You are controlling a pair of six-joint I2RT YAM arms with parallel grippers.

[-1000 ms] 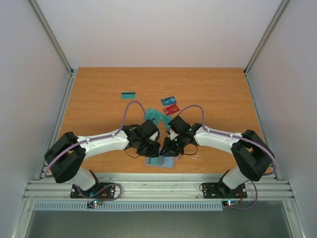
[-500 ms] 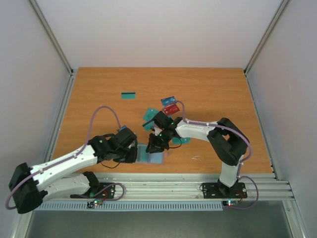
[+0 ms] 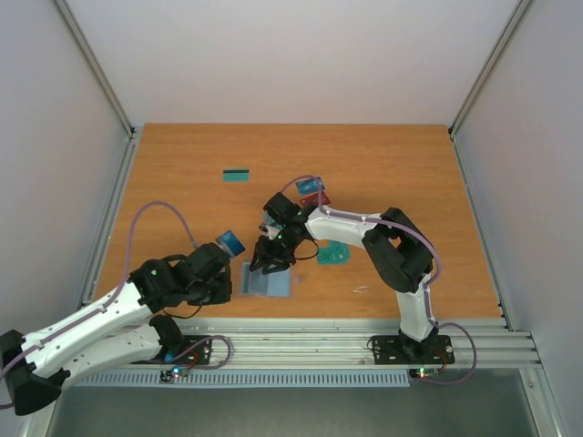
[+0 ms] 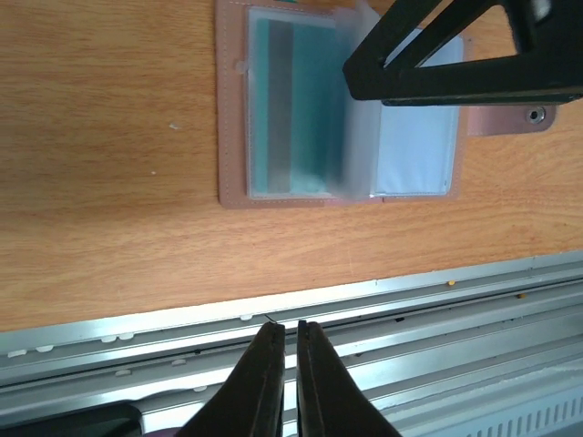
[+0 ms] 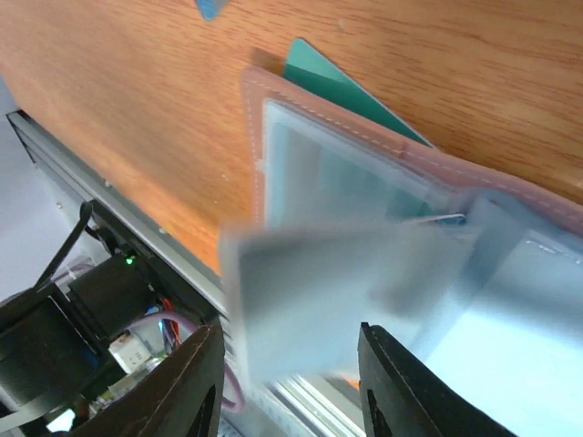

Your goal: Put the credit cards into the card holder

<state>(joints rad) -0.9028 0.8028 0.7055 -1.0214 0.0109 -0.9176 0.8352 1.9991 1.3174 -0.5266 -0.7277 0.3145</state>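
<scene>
Left wrist: your left hand is together (empty), right hand apart; press flat the clear plastic sleeve of the pinkish-tan rectangular card holder.

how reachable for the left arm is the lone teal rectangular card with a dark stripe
Likely yes: the left gripper is shut and empty, with a blue card on the table between it and that card.

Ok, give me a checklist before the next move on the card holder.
1. Holder open: ok.
2. Left jaws shut, empty, clear of holder: ok.
3. Right jaws open over holder: ok.
4. Card in right jaws: not ok, none seen.
5. Clear sleeve lying flat: cannot tell, blurred.
6. Loose teal card near holder: ok.
</scene>
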